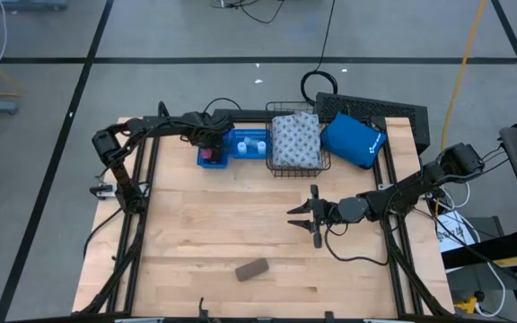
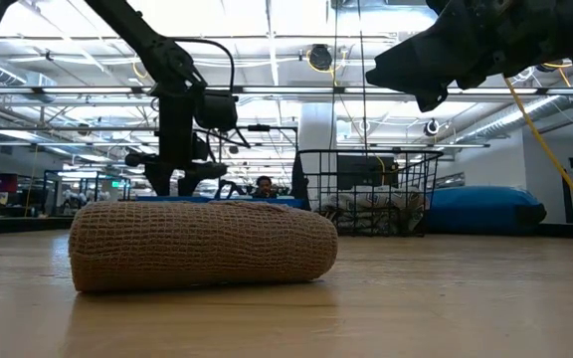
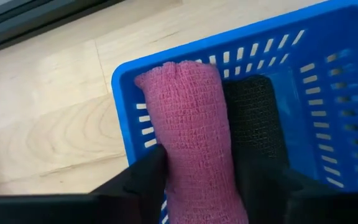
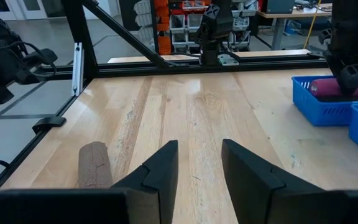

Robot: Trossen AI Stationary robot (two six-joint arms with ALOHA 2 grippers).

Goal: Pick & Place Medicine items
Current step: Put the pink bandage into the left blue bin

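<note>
Most items seemed placed: the left gripper (image 3: 194, 186) pinched the pink block (image 3: 194, 143) inside the blue tray (image 3: 129, 81) beside the dark block (image 3: 257, 121), while the brown roll (image 1: 252, 269) lay on the table (image 1: 196, 224), the right gripper (image 1: 305, 217) part open over the table's centre.

A pink woven-gauze oblong roll (image 3: 194, 137) lies beside a black mesh-textured roll (image 3: 255, 118) in a bright blue slotted plastic tray (image 3: 319, 74). A tan-brown knitted bandage roll (image 1: 252, 269) rests on the pale striped wooden tabletop (image 1: 214, 215). The grey-white dotted soft pack (image 1: 294, 139) fills a black wire basket (image 1: 276, 166), next to a bright blue padded pouch (image 1: 353, 139).
</note>
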